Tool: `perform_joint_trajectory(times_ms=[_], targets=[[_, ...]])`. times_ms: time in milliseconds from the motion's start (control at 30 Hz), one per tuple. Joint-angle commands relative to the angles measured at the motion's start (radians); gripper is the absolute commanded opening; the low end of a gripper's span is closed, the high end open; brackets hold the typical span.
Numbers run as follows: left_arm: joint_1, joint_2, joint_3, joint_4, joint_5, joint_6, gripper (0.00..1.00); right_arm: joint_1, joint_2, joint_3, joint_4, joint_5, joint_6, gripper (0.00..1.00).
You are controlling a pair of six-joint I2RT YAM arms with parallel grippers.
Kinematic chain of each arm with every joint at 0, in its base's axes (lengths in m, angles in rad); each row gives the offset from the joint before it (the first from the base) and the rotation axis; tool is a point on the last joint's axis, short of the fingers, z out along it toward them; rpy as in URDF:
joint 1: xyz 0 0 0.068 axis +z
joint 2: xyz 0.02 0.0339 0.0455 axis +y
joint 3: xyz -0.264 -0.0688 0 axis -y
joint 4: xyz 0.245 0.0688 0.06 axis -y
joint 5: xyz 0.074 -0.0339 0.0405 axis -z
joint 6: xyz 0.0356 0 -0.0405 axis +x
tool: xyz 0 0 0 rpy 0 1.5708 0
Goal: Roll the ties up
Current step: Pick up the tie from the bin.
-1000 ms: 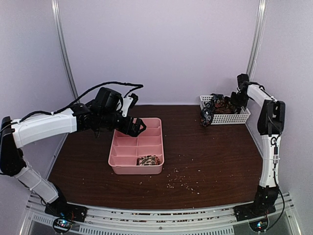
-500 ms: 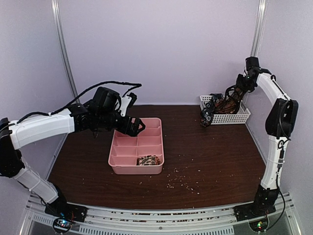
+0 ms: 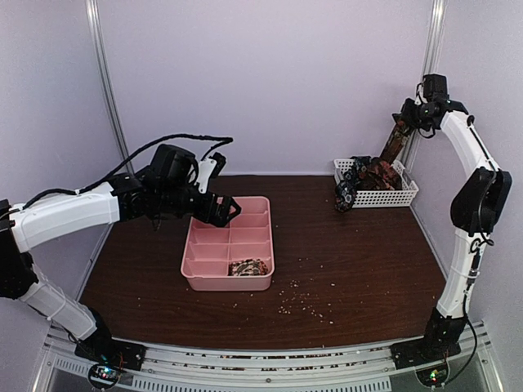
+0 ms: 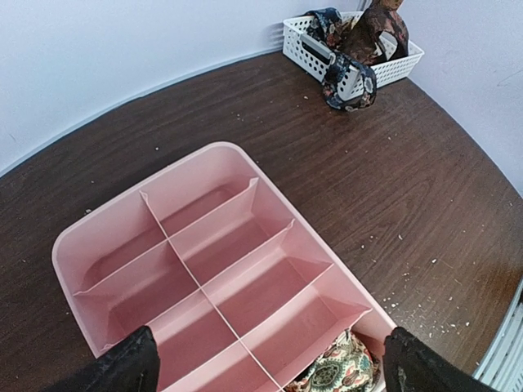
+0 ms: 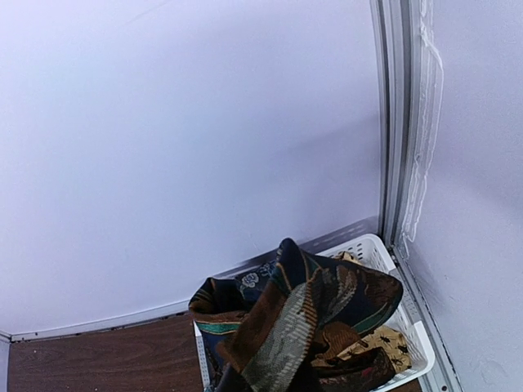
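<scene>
R gripper (image 3: pixel 405 124): jaws pinched nearly closed on top end of a brown tie (image 3: pixel 393 147), held high by the back-right corner. Tie hangs down from the grip, lower end in the white basket (image 3: pixel 404 197). R wrist view: own fingers not visible, just bunched fabric up front, brown/orange w/ dark blue + green bits, slight woven sheen, folded over itself.

L gripper (image 3: pixel 230 211): jaws spread full wide, nothing between them, hovering over far end of the pink tray (image 3: pixel 221 283). L wrist view: black fingertips (image 4: pixel 122 369) at either side of frame, no contact w/ tray.

Other ties: dark blue tie (image 3: pixel 346 194) draped over basket's left edge, hanging down outside. Rolled tie (image 3: pixel 248 267) = small coil in tray's near-right compartment, busy orange/green print.

Table (image 3: pixel 368 261): dark brown wood grain. Pale crumbs (image 3: pixel 304 305) scattered front-centre, right of tray. Walls plain pale lilac, metal post (image 3: pixel 106 90) in each back corner.

Tray: matte plastic, rounded corners, thin dividers, 2 columns of compartments. Basket: rectangular, lattice plastic walls, sits back-right on table.
</scene>
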Motion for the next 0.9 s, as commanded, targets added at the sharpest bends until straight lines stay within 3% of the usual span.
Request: perform_joint_trajectory(times_ms=[0,867], targets=[[0.007,-0.033,-0.014,0.051,0.007,0.0,0.98,0.006,-0.072,0.036,0.072,-0.08,0.031,0.0],[0.006,-0.091,0.001,0.049,0.015,0.008,0.98,0.18,-0.417,0.067,0.502,-0.539,0.362,0.0]])
